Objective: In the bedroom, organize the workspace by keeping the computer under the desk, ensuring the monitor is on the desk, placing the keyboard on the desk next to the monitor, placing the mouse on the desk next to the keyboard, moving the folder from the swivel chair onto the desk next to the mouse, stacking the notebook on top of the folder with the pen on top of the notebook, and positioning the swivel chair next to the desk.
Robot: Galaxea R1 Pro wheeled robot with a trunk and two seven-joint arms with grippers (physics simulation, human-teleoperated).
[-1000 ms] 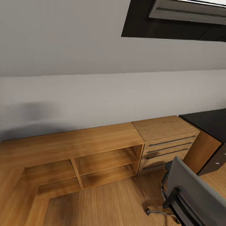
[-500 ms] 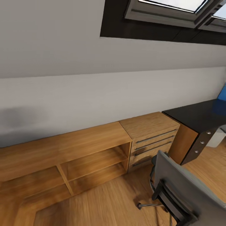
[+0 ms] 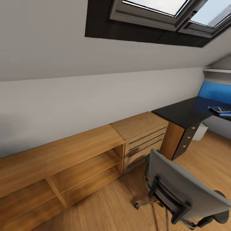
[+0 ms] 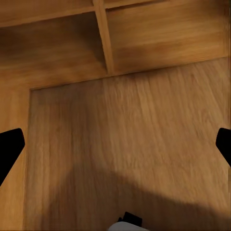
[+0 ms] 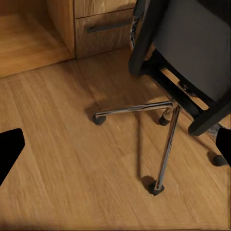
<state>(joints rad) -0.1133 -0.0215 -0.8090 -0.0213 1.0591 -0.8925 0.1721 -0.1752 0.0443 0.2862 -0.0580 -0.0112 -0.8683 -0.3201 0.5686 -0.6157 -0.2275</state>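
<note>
Fingers on both arms are spread wide with nothing between them: on my left wrist camera the dark tips of the left gripper (image 4: 115, 144) sit at the two edges over bare wood-grain floor (image 4: 130, 144), with the open wooden shelf unit (image 4: 103, 38) beyond. The right gripper (image 5: 115, 144) shows the same wide gap, hanging over the floor beside the swivel chair (image 5: 187, 53), whose chrome legs fan out to small black casters. From the head camera I see the swivel chair (image 3: 179, 189) from behind, its grey back braced by a black frame, standing near a wooden drawer chest (image 3: 142, 134) with long metal handles. Beside the chest is the glossy black bench (image 3: 183, 112); a small blue, flat thing (image 3: 219, 110), too small to identify, lies on it. Skylights (image 3: 160, 12) sit in the sloped white wall.
</note>
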